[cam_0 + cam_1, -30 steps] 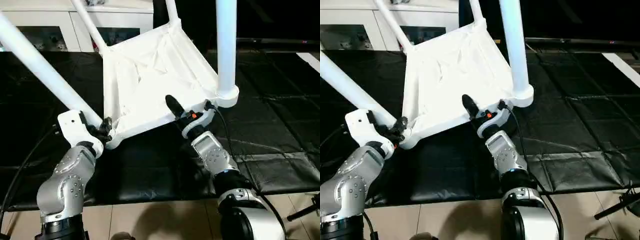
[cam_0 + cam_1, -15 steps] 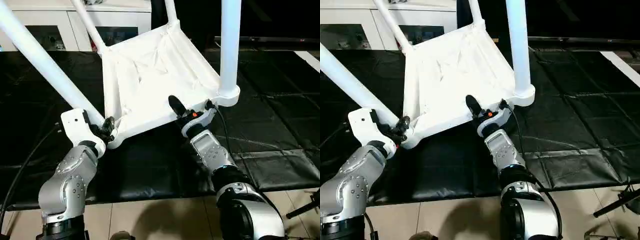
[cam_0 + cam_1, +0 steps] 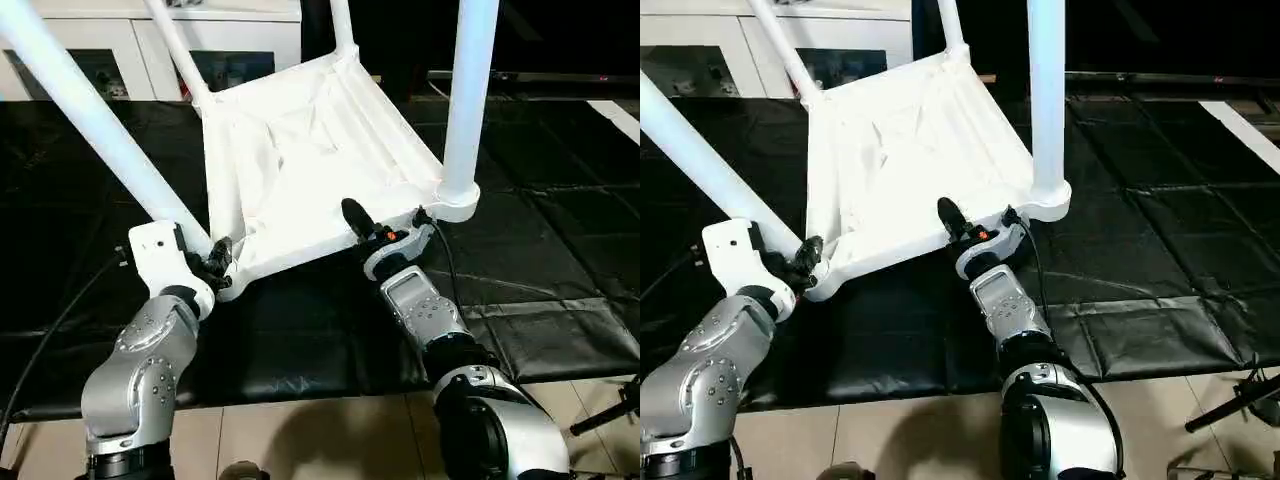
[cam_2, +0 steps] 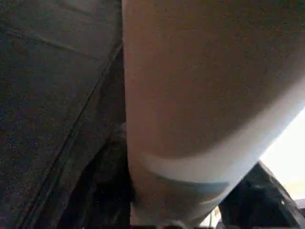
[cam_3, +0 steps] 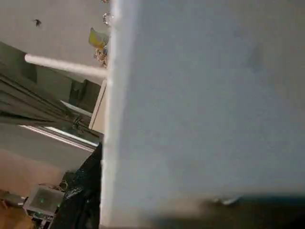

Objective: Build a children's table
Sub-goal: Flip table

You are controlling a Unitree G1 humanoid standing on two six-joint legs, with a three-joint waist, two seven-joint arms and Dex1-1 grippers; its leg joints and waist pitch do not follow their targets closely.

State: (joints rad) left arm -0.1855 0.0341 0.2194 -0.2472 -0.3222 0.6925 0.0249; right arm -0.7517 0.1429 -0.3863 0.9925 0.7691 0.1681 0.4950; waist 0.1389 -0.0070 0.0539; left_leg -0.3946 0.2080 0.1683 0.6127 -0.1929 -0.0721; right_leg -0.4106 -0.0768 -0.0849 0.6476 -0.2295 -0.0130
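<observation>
The white children's table [image 3: 300, 170] is upside down and tilted over the black sheet, ribbed underside facing me. All four legs are in their corner sockets: near-left leg [image 3: 90, 120], near-right leg [image 3: 468, 100], and two far legs [image 3: 175, 45] [image 3: 342, 25]. My left gripper [image 3: 215, 262] is shut on the near-left corner where that leg meets its socket; the leg's base [image 4: 190, 119] looms close in the left wrist view. My right gripper [image 3: 360, 222] is shut on the top's near rim, one black finger [image 3: 352, 213] lying over the underside.
A white glass-door cabinet [image 3: 100, 60] stands behind the table. A black sheet covers the work table, with beige floor tiles [image 3: 330, 430] nearest me. A black cable [image 3: 50, 330] hangs by my left arm. A black stand's foot [image 3: 610, 415] pokes in at the lower right.
Both grippers kept their hold while the table tipped a little: the near-right leg's upper end swung rightward, and the near rim with both grippers sank slightly.
</observation>
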